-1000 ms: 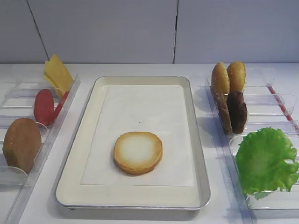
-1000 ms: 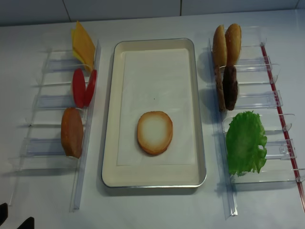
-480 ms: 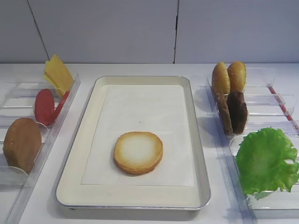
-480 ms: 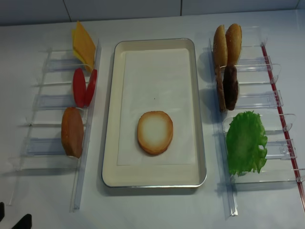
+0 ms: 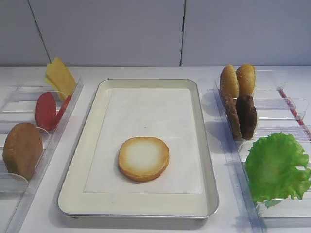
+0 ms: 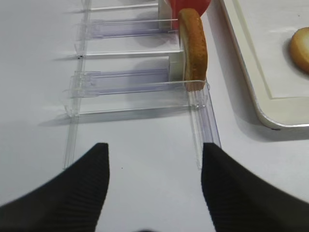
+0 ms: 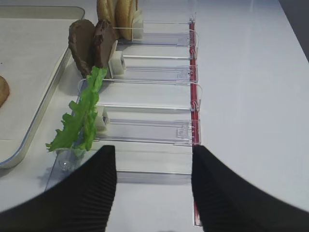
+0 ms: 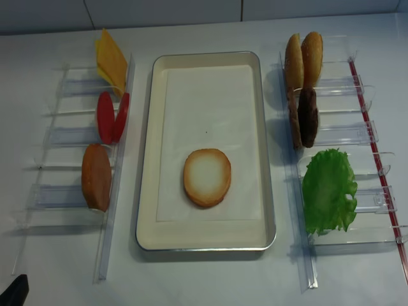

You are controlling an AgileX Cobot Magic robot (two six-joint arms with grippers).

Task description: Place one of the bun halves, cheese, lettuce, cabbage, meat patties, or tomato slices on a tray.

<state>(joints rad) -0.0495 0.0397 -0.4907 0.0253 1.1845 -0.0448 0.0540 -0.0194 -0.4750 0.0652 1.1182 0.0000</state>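
While a bun half already lies cut-face up on the tray [image 8: 145, 153], we hold both grippers back from it.

Taking the tray as our landmark and working down in size: the lettuce [image 8: 328, 190] lies right of it, the bun half [image 8: 207, 177] rests flat on its paper toward the near end, the meat patties [image 8: 305, 117] stand on edge to its right, and the tomato slices [image 8: 111, 116] and cheese [image 8: 111, 62] to its left. Our left gripper [image 6: 154, 186] and right gripper [image 7: 153, 186] each hover clear of the tray, fingers parted, gripping nothing. For a patty, our right arm sits nearer; its disc stands edge-on ahead, so we judge the fingers must straddle its thin faces.
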